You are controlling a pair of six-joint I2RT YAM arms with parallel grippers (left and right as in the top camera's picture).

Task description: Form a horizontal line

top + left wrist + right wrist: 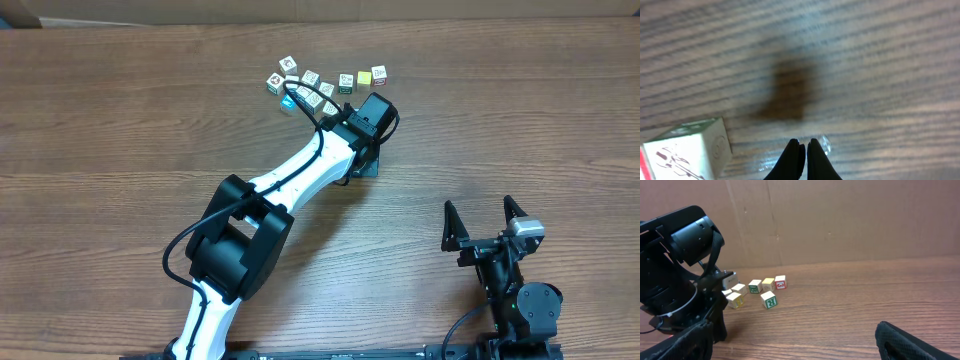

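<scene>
Several tiny picture cubes lie at the far middle of the table. On the right of the group, a green-faced cube (345, 82), a yellow cube (365, 77) and a red-and-white cube (379, 73) form a short, slightly slanted row. The row also shows in the right wrist view (768, 284). A loose bunch of cubes (300, 88) lies to the left of it. My left gripper (361, 160) (805, 145) is shut and empty, tips just above bare wood in front of the cubes. One white cube (690, 147) sits beside it at lower left. My right gripper (479, 204) (792, 330) is open and empty.
The wooden table (120, 130) stretches left and right of the cubes. A cardboard wall (840, 220) stands behind the far edge. The left arm's white link (300, 170) crosses the table middle. A green-lettered cube (769, 300) sits in front of the row.
</scene>
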